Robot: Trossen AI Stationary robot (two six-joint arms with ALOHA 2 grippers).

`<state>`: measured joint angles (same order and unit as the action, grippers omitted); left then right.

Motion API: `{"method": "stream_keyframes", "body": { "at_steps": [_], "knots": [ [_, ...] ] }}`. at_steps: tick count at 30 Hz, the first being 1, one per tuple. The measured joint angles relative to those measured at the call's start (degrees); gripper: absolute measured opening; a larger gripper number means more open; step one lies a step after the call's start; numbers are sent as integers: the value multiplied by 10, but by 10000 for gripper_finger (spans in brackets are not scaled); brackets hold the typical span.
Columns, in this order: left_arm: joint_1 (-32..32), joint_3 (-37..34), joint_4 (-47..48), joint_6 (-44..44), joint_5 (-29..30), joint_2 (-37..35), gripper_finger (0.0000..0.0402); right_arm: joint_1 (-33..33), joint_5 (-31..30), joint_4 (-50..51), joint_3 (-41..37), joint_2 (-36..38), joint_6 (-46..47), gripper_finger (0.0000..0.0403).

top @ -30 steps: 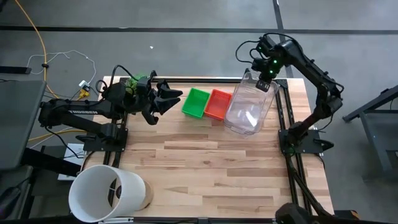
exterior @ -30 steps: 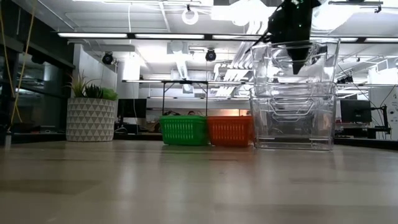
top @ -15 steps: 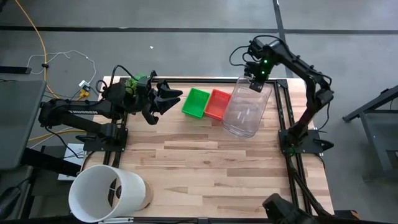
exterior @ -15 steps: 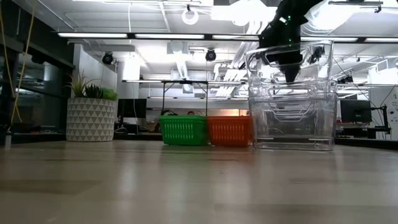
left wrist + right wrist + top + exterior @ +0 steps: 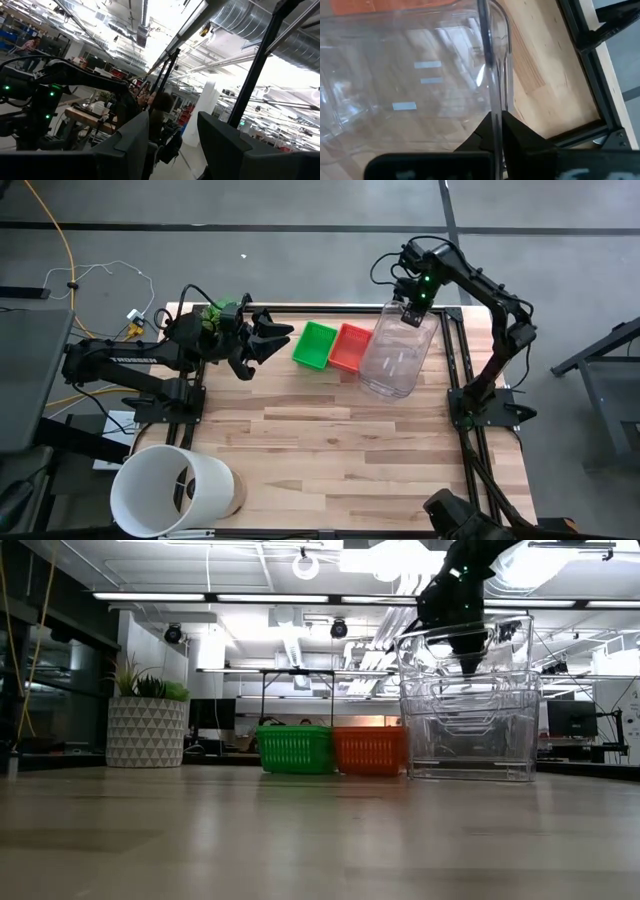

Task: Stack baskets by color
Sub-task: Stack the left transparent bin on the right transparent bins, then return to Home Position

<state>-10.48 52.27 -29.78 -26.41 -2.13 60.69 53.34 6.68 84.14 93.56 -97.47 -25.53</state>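
A green basket (image 5: 315, 345) and a red basket (image 5: 350, 348) stand side by side on their bases at the table's far middle, and both show in the low view (image 5: 295, 749) (image 5: 370, 750). Right of the red one is a large clear plastic container (image 5: 395, 360) (image 5: 470, 720). My right gripper (image 5: 410, 315) (image 5: 496, 125) is shut on its rim from above. My left gripper (image 5: 275, 338) (image 5: 172, 145) hangs open above the table's far left, pointing toward the baskets, with nothing between its fingers. My right gripper pinches the clear container's upper rim and wall (image 5: 495, 100) at its far end. One finger (image 5: 482, 135) is on one side of the wall and one finger (image 5: 520, 137) on the other. The fingers point down. The container's base (image 5: 470, 776) sits inside another clear container, which stands on the table.
A big white bucket (image 5: 170, 490) lies on its side at the near left corner. A dark metal frame (image 5: 458, 370) runs along the table's right edge, close to the clear container. The near half of the wooden table (image 5: 340, 470) is bare.
My right gripper has gone down and a little toward the table's left edge, still shut on the clear container's rim. The rim has sunk and shifted toward the red basket, while the other clear container under it has stayed in place on the table.
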Motion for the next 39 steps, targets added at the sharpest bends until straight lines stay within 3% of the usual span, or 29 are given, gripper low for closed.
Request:
{"method": "stream_keyframes", "body": {
  "at_steps": [12,22,26,34,39],
  "knots": [
    [0,0,0,-4,-2,0,158,0,-4,-1,0,0,32,12],
    [0,0,0,-4,-3,0,158,0,-6,0,0,2,57,150],
    [0,0,1,-4,-3,0,158,2,10,3,0,11,65,186],
    [0,0,46,57,-5,-18,158,7,127,-27,0,119,99,190],
    [-3,0,100,112,-5,-47,158,-12,182,-137,-44,239,164,181]
  ]
}}
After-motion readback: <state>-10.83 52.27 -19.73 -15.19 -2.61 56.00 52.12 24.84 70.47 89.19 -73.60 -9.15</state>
